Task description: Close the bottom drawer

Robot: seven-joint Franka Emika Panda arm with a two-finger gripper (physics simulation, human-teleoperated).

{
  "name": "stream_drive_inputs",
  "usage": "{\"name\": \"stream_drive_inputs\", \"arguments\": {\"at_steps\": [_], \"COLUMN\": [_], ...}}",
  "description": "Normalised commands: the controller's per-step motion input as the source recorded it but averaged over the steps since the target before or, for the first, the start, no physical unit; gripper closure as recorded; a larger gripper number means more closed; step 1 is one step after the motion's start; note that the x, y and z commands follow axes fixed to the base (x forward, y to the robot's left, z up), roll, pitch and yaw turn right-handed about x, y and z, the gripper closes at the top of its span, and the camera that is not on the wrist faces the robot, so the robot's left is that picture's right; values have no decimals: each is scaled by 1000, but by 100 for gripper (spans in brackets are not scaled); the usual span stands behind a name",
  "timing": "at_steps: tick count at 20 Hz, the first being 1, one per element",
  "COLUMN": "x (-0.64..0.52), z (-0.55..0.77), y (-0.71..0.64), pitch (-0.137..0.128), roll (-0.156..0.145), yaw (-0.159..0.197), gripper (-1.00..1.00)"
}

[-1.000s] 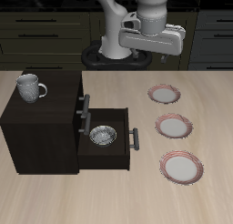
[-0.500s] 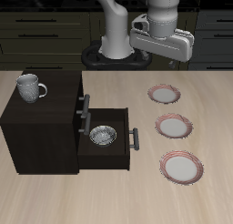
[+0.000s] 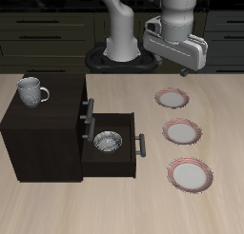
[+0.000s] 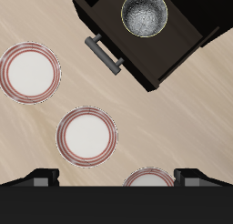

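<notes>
Standing open on pale wood table, bottom drawer, claw state unclear, dark cabinets behind

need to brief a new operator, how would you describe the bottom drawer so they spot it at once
Find the near-black cabinet with a mug on top. The bottom drawer is its lowest one, the only drawer pulled out, with a metal bowl inside.

Nothing here can be read: no lettering, label, brand mark or number shows on the dark cabinet, on the mug standing on top of it, on the three red-rimmed plates, or on the robot's casing
</notes>
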Motion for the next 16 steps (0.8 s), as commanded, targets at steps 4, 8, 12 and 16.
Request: {"name": "stream_drive_inputs", "arguments": {"at_steps": [4,8,12,16], "x": [117,112,41,88], "z": [-6,-6,-46,-74], "y": [108,168,312,277], "pitch": [-35,-36,-53,-24], "roll": [-17,24,49,56], "yaw": [-130,-139,-116,-50], "gripper": [-100,-100,-100,-100]}}
